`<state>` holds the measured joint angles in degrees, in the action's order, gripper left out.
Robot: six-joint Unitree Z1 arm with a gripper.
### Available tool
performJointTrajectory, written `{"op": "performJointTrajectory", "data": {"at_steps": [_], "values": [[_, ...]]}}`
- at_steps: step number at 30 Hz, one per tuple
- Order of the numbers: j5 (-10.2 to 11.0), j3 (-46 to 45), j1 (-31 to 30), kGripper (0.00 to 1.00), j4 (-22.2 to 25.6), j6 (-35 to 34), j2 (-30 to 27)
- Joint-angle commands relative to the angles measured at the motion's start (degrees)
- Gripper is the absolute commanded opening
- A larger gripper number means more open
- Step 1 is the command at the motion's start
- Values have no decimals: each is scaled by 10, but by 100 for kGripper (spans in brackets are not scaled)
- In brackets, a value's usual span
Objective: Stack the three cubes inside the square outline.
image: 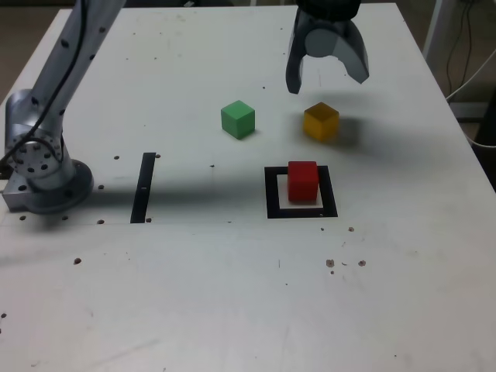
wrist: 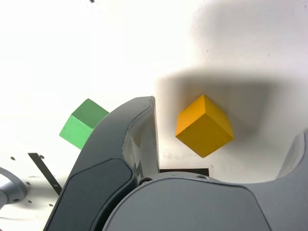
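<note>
I had the gripper open over the far part of the white table, its fingers well apart and pointing down, with nothing between them in their grip. The yellow cube sat on the tabletop just nearer than the fingers in the exterior view. My wrist view showed it in the gap between them, touching neither, one of its corners turned toward the gripper body.

The green cube rested to the exterior view's left of the yellow one, a strip of tabletop between them; in the wrist view a finger covered part of it. The red cube stood upright inside the black square outline, nearer than both, with white centre showing along its left side and near side.

Farther left, the narrow black strip lay flat between the outline and the round grey arm base, with bare tabletop on either side of it. I could see the table's far edge behind the gripper and its right edge slanting outward toward me, well apart from the yellow cube. Small dark marks dotted the near surface.
</note>
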<state>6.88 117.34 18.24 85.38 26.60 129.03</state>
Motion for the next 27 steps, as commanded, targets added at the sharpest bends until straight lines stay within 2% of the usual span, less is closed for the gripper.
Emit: {"op": "performJointTrajectory", "data": {"at_steps": [1,6,17,27], "values": [[0,3,0,99,0,7,2],[1,5,-3,99,0,51,1],[8,4,-11,99,-16,228,-4],[25,-18,-12,99,-35,262,-7]]}}
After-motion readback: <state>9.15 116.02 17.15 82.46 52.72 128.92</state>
